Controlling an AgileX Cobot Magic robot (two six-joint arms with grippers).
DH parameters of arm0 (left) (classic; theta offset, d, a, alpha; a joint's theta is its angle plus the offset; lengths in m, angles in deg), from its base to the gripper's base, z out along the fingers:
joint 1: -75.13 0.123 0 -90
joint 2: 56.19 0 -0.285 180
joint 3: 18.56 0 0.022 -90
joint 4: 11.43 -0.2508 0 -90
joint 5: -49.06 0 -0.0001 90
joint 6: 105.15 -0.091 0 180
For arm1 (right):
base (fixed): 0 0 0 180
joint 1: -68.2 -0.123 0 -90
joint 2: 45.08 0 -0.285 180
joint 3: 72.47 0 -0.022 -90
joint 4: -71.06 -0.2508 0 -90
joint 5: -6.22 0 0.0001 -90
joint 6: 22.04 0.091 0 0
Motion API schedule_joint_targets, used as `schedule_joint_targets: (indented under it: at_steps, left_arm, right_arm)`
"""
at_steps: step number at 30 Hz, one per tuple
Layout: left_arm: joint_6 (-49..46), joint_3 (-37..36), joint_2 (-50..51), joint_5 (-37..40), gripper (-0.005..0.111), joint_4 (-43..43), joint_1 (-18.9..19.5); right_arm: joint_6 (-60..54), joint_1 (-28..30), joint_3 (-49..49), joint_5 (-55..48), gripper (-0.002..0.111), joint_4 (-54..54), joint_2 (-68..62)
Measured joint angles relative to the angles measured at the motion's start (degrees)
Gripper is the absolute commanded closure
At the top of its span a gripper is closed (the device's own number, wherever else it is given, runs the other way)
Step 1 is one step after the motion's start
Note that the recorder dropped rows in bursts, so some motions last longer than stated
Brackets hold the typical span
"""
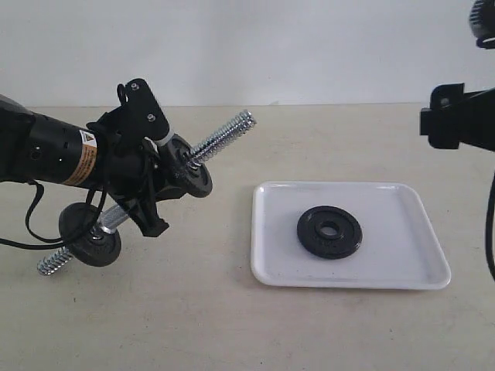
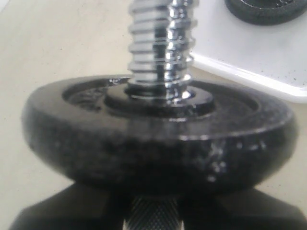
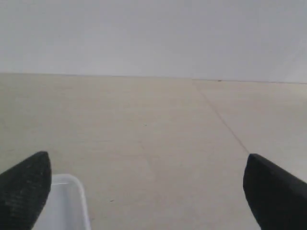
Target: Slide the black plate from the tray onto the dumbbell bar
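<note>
The black plate (image 1: 329, 231) lies flat in the middle of the white tray (image 1: 387, 267); its edge also shows in the left wrist view (image 2: 266, 12). My left gripper (image 1: 147, 182) is shut on the knurled middle of the dumbbell bar (image 1: 224, 137) and holds it tilted, its free threaded end pointing up toward the tray. One black disc (image 1: 189, 166) sits on the bar just above the fingers, close up in the left wrist view (image 2: 158, 139). Another disc (image 1: 91, 234) sits near the low end. My right gripper (image 1: 445, 124) hangs open, high above the tray's far right corner.
The beige table runs back to a white wall. In the right wrist view a corner of the tray (image 3: 67, 201) shows beside one finger (image 3: 24, 191), with bare table between the two fingers. A black cable (image 1: 31, 216) hangs under the left arm.
</note>
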Motion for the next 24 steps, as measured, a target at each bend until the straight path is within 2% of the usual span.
schedule_joint_targets:
  at_steps: [4,9,15,18,24]
  left_arm:
    - [0.00,0.00,0.00,0.00,0.102,0.00,0.00]
    - [0.00,0.00,0.00,0.00,0.102,0.00,0.00]
    - [0.00,0.00,0.00,0.00,0.102,0.00,0.00]
    - [0.00,0.00,0.00,0.00,0.102,0.00,0.00]
    - [0.00,0.00,0.00,0.00,0.102,0.00,0.00]
  right_arm:
    - [2.18,0.25,0.00,-14.79,0.004,0.22,0.00]
    - [9.43,0.47,-1.12,-36.43,0.004,6.20,0.00]
    - [16.13,0.47,-4.49,-56.49,0.004,6.51,0.00]
    - [17.03,0.47,-4.75,-60.59,0.004,6.92,0.00]
    - [17.50,0.47,-4.75,-59.69,0.004,6.92,0.00]
